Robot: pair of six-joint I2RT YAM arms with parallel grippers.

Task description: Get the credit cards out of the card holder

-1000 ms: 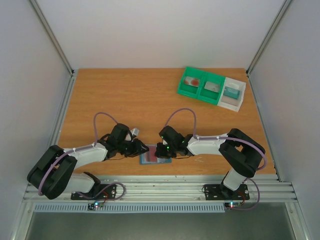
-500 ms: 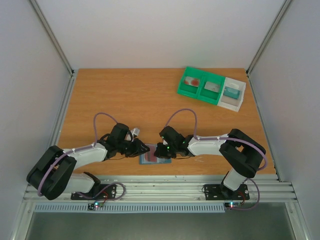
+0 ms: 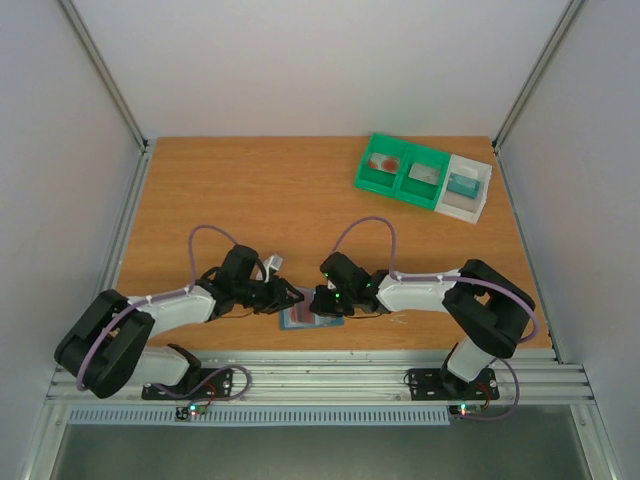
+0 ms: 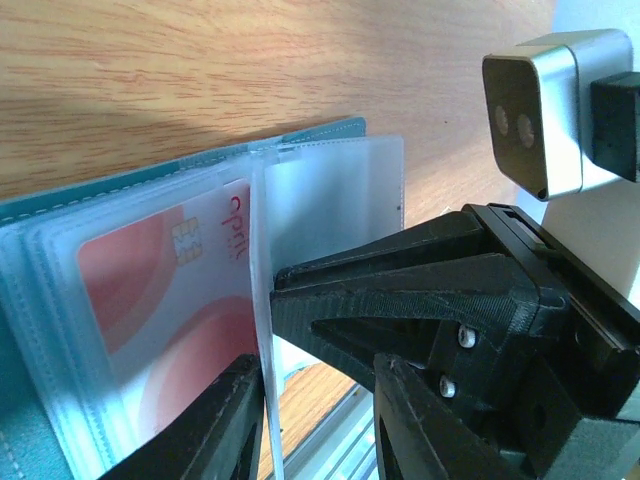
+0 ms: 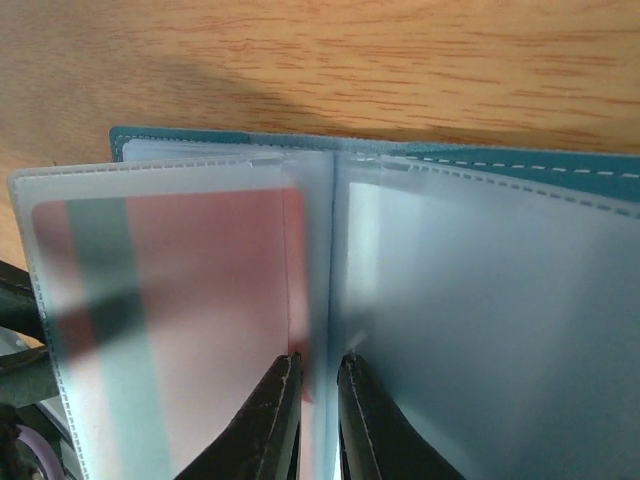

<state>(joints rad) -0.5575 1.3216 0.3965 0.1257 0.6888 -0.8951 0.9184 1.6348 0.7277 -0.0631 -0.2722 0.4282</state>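
Card holder (image 3: 300, 317) lay open on the worktop (image 3: 250, 200) at six o'clock; right claw (image 5: 318, 368) was slightly open at a red card's edge, left claw (image 4: 318, 400) straddled a clear sleeve, unclenched, beside a red credit card (image 4: 150, 300).

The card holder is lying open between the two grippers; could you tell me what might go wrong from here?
1. The right gripper is slightly open at the red card's edge and may pinch the clear sleeve too. Pulling may drag the whole card holder along or tear the sleeve.
2. The left gripper and the right gripper are crowded close together over the card holder, so they could collide.
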